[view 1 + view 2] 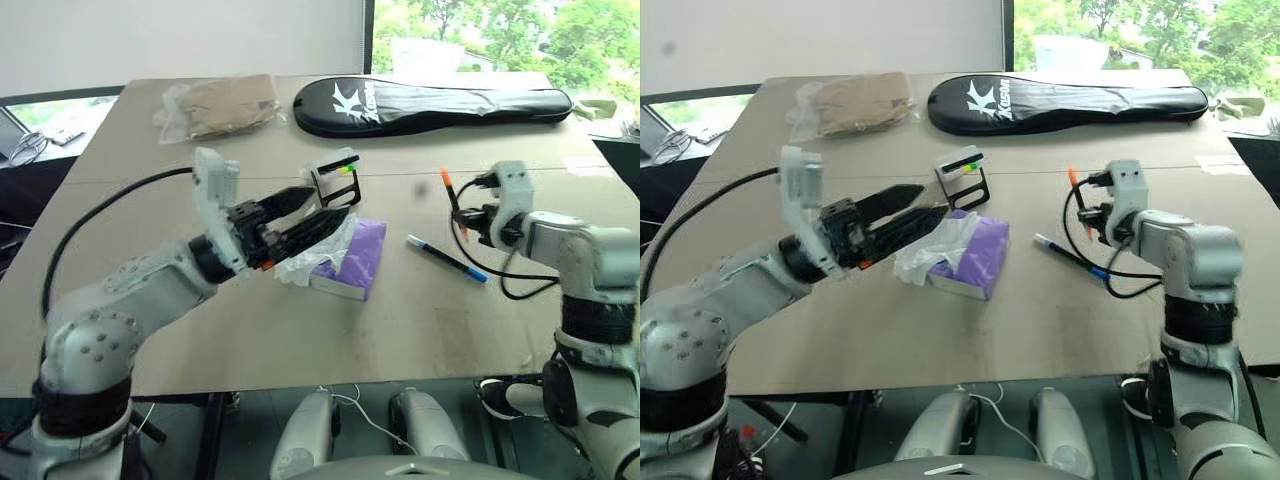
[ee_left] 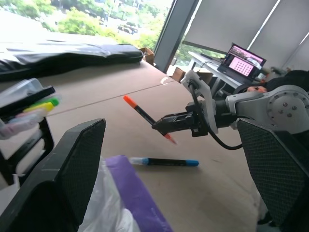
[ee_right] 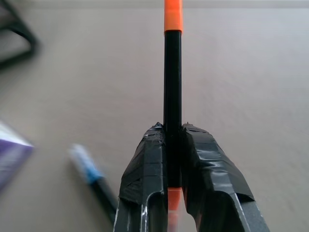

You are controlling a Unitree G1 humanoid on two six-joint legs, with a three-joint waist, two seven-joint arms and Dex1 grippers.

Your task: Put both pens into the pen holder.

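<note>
My right gripper (image 1: pixel 464 214) is shut on the dark pen with the orange cap (image 1: pixel 449 192) and holds it in the air over the right side of the table. In the right wrist view the pen (image 3: pixel 172 72) stands straight up between the closed fingers. The black pen with blue and whitish ends (image 1: pixel 447 258) lies flat on the table just left of that gripper. The pen holder (image 1: pixel 335 170) stands upright in the middle of the table with green and yellow markers in it. My left gripper (image 1: pixel 330 204) hangs open just in front of the holder, with nothing between its fingers.
A purple tissue pack (image 1: pixel 357 256) with white plastic lies under the left gripper's tips. At the back lie a black racket bag (image 1: pixel 430 105) and a plastic bag with brown contents (image 1: pixel 222 105). A laptop (image 2: pixel 245 60) sits on a desk beyond the table's right edge.
</note>
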